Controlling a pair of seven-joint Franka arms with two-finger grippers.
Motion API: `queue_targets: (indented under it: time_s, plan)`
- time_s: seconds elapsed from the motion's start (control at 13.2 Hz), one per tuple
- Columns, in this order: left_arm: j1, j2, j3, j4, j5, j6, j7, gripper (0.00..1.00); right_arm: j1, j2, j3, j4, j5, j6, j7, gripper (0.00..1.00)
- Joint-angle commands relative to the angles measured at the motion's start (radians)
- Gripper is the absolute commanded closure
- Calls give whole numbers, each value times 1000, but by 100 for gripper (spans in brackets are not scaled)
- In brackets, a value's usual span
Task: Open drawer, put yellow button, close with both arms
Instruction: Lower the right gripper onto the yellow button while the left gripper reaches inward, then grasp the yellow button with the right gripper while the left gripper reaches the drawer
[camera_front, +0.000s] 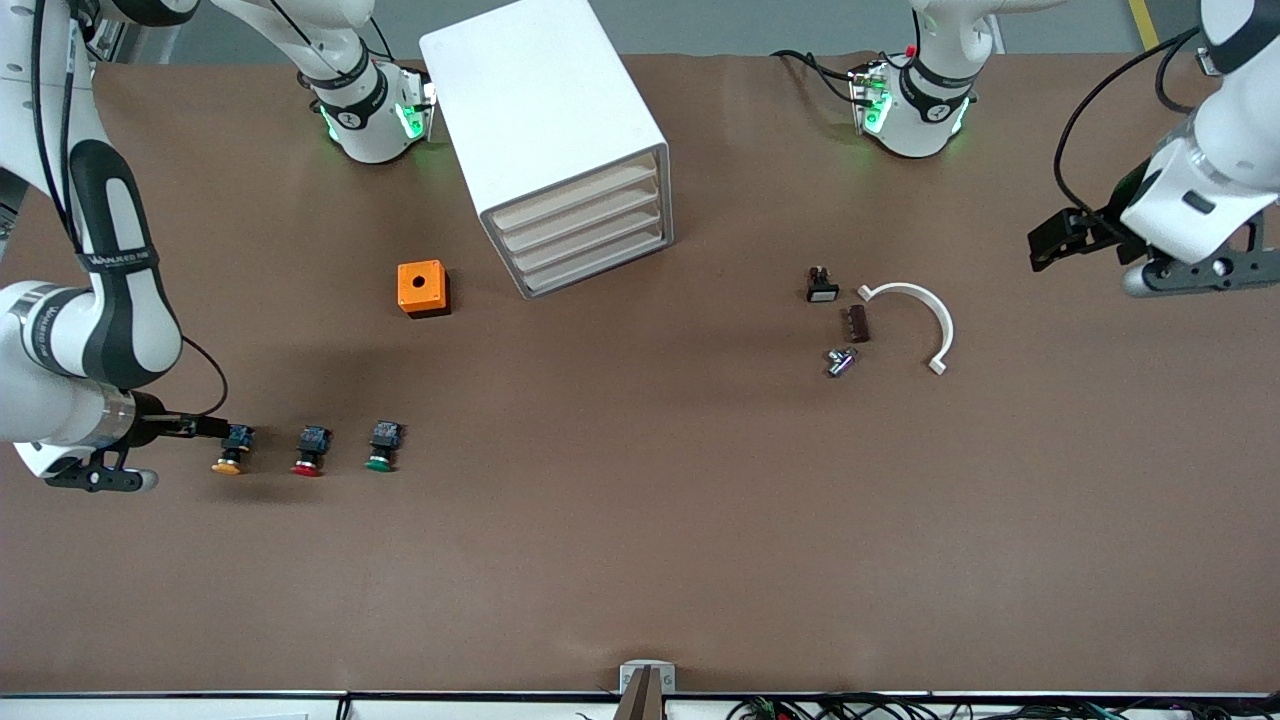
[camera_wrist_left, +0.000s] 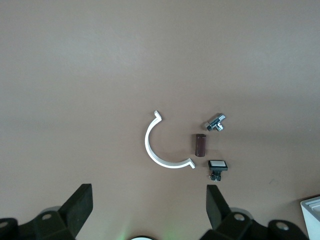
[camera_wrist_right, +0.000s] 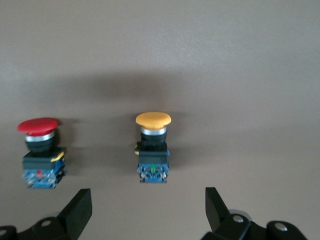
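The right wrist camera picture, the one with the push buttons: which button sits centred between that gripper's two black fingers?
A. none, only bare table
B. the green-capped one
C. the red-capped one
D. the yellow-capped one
D: in the right wrist view the yellow button lies in line with the gap of the open right gripper, while the red button lies off to one side.

On the brown tabletop (camera_front: 640, 560), a white 4-drawer cabinet (camera_front: 560, 150) stands near the arms' bases, its drawers shut. A small orange box (camera_front: 423, 288) sits beside it, toward the right arm's end. Nearer the front camera, 3 push buttons lie in a row: the yellow button (camera_front: 231, 451) (endmost), a red-capped button (camera_front: 311, 451), a green-capped button (camera_front: 383, 446). Toward the left arm's end lies a white curved clip (camera_front: 925, 315).
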Motion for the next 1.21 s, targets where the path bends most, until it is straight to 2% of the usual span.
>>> queue_targets:
  time_s: [0.0, 0.15, 0.23, 0.45, 0.6, 0.68, 0.91, 0.98, 1.06, 1.13]
  plan:
    - [-29, 131, -9, 99, -17, -12, -10, 0, -13, 12, 10, -53, -6, 96, 9, 0]
    - [-90, 206, -15, 121, -37, 8, -62, 0, -17, 23, 10, -86, 0, 182, 9, 0]
    - [-121, 258, -15, 161, -61, 16, -175, 0, -15, 34, 10, -98, 4, 211, 9, 0]
    - [-186, 324, -15, 172, -92, 48, -603, 0, -13, 46, 10, -145, 7, 316, 52, 0]
    - [-209, 370, -15, 172, -149, 54, -833, 0, -12, 52, 10, -150, 7, 320, 55, 1]
    - [-213, 401, -15, 172, -189, 54, -956, 0, -12, 54, 10, -150, 7, 322, 56, 19]
    - [-252, 488, -15, 174, -213, 53, -1319, 0, -12, 55, 10, -155, 7, 324, 63, 69]
    - [-253, 513, -16, 174, -268, 47, -1487, 0, -12, 55, 10, -155, 7, 325, 70, 82]
    - [-247, 530, -15, 171, -346, 45, -1638, 0, -12, 58, 10, -153, 7, 325, 90, 90]
    - [-252, 545, -15, 169, -389, 18, -1737, 0, -10, 60, 10, -153, 7, 325, 93, 94]
